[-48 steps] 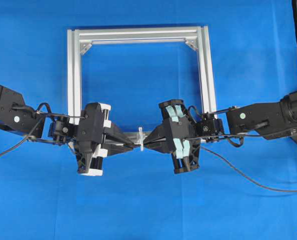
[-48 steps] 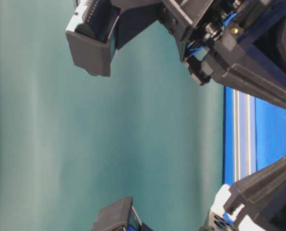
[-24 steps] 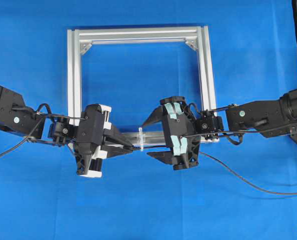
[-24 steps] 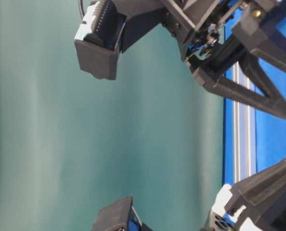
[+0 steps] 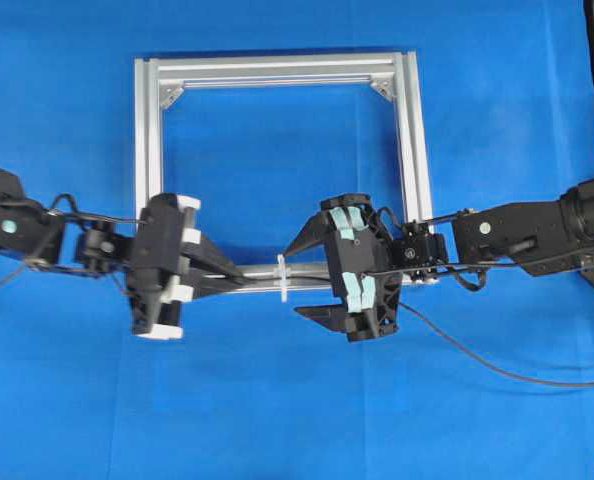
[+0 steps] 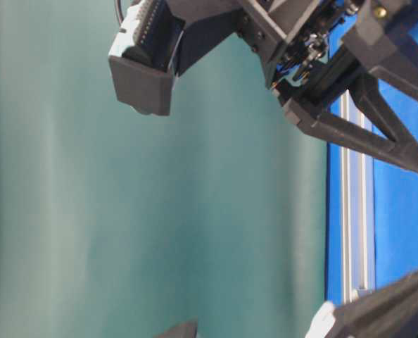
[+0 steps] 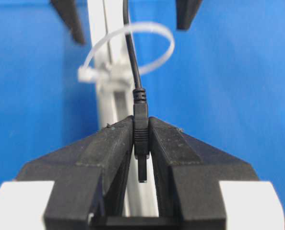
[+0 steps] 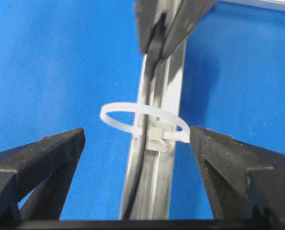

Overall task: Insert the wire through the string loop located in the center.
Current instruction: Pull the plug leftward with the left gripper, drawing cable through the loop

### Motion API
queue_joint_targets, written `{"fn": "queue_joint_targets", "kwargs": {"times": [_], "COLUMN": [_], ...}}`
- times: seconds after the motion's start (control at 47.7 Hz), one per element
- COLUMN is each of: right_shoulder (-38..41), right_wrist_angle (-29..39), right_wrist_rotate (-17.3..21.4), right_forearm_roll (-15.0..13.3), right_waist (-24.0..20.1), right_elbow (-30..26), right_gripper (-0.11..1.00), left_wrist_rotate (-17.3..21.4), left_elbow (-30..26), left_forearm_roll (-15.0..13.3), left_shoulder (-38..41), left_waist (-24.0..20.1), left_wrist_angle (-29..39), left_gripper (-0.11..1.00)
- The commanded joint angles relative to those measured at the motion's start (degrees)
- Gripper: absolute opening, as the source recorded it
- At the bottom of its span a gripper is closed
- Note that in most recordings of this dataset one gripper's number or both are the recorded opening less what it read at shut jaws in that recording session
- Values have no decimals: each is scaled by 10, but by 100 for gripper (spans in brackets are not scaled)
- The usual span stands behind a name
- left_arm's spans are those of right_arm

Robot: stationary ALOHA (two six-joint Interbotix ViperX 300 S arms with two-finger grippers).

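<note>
from above, a silver frame (image 5: 277,170) lay flat on the blue desk (image 5: 277,410); the string loop (image 5: 281,277) stood on the middle of the frame's near bar; the left gripper (image 5: 239,273) was on the loop's left, its tips just beside the loop, and they looked pinched together; the right gripper (image 5: 305,278) was on the loop's right with its jaws wide apart, one tip past the bar and one before it; the wire (image 5: 497,370) ran off over the desk to the right edge;

from the table-level view, only black arm parts and one frame bar (image 6: 355,211) showed, so the jaws could not be judged there;

in the left wrist view, the left gripper (image 7: 141,139) was squeezed tight on the plug of the wire (image 7: 140,139); the thin black cable went up and passed through the string loop (image 7: 133,48);

in the right wrist view, the right gripper (image 8: 137,139) was wide open and held nothing; the string loop (image 8: 145,125) sat between its two tips, right up against the right-hand one; the wire (image 8: 135,187) lay along the bar under the loop.
</note>
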State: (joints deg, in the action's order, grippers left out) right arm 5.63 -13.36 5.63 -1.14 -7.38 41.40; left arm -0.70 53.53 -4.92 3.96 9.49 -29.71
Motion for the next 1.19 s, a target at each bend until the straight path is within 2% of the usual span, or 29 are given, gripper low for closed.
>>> {"fn": "queue_joint_targets", "kwargs": {"times": [0.0, 0.335, 0.503, 0.818, 1.027, 1.174], "right_shoulder": [-17, -25, -41, -67, -68, -67], "right_wrist_angle": [-2, -2, 8, 25, 25, 25], "right_wrist_rotate": [1, 3, 3, 4, 4, 4], "right_forearm_roll": [2, 2, 1, 3, 6, 7], "right_waist": [-2, -8, -18, -26, -29, -30], "right_elbow": [-4, -4, -4, -4, -4, -4], "right_gripper": [91, 91, 91, 91, 91, 91], "left_wrist_rotate": [-1, -4, -6, -55, -50, -41], "left_elbow": [18, 125, 171, 229, 251, 251], "left_forearm_roll": [1, 1, 1, 1, 3, 6], "left_shoulder": [-40, -155, -207, -301, -352, -354], "left_waist": [-2, 8, 15, 26, 33, 33], "left_wrist_angle": [-3, -1, 23, 105, 125, 146], "left_gripper": [10, 11, 10, 10, 10, 10]}}
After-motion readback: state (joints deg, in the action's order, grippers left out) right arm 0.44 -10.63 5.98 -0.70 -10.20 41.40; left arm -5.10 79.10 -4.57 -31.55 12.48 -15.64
